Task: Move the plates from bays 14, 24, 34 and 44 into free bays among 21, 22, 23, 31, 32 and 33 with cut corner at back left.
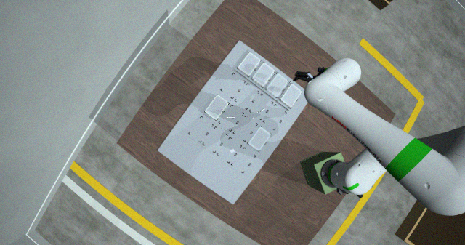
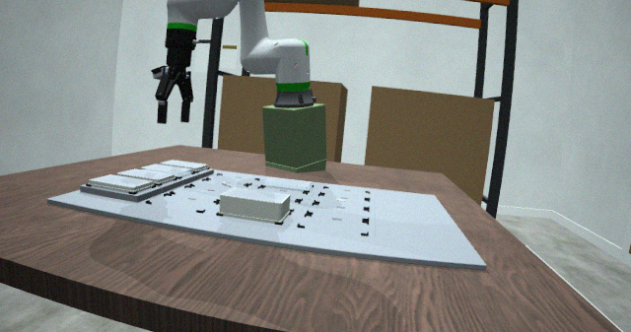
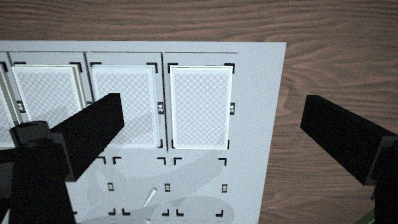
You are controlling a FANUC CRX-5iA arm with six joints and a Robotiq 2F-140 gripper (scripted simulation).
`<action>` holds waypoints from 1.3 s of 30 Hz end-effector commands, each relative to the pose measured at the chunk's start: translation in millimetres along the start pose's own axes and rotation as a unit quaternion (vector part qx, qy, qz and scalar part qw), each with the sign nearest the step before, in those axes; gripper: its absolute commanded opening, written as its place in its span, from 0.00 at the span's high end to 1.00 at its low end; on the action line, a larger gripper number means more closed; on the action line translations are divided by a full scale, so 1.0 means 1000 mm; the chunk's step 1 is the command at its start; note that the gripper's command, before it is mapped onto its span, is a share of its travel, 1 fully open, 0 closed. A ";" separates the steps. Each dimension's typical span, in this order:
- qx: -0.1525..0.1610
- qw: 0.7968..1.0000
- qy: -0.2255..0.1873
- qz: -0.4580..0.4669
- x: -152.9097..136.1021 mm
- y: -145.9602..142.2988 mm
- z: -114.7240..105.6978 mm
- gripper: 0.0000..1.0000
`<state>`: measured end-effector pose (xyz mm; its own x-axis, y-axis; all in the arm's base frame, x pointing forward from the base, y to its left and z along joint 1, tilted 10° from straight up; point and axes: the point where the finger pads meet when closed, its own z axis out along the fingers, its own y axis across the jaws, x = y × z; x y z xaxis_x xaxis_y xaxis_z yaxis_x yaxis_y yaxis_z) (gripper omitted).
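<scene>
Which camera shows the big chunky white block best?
The exterior view shows the chunky white block best, because you see its tall sides and its top. The top view shows only a pale rectangle from above, so its height is hard to tell. The wrist view doesn't show it.

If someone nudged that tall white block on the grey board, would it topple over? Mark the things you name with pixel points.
Probably not: the tall white block [image 1: 216, 107] [image 2: 253, 208] looks wider than it is high and sits flat. Small black corner pieces [image 2: 279, 223] at its base would likely check sliding. Its straight, smooth-looking sides suggest it's stiff, though perhaps a little slippery.
</scene>
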<state>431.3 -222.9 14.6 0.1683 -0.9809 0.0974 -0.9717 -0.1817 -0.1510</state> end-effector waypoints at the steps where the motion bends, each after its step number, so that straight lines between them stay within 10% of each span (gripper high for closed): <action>1: 0.001 1.000 0.001 0.000 0.000 -0.014 -0.001 0.00; 26: 0.001 1.000 0.001 0.000 0.000 -0.105 -0.001 0.00; 39: 0.001 1.000 0.001 0.000 0.000 -0.105 -0.001 0.00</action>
<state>532.8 -204.0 30.4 0.1686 -0.9808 0.0978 -0.9717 -0.1820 -0.1508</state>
